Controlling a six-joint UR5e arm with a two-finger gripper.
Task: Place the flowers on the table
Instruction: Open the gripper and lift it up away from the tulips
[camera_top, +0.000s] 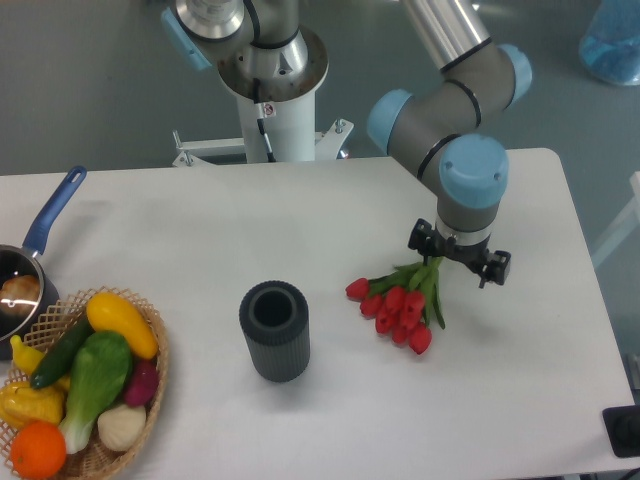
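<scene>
flowers (398, 306): red heads, green leaves
table (200, 230): white
gripper (459, 256): black
cup (274, 330): dark grey, ribbed

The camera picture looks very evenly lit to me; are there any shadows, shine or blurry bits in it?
In the camera view the light is soft: the flowers and the dark ribbed cylinder cast only faint shadows on the white table. The metal arm tube shows bright glare. The gripper and the tulips look sharp, without obvious blur.
</scene>
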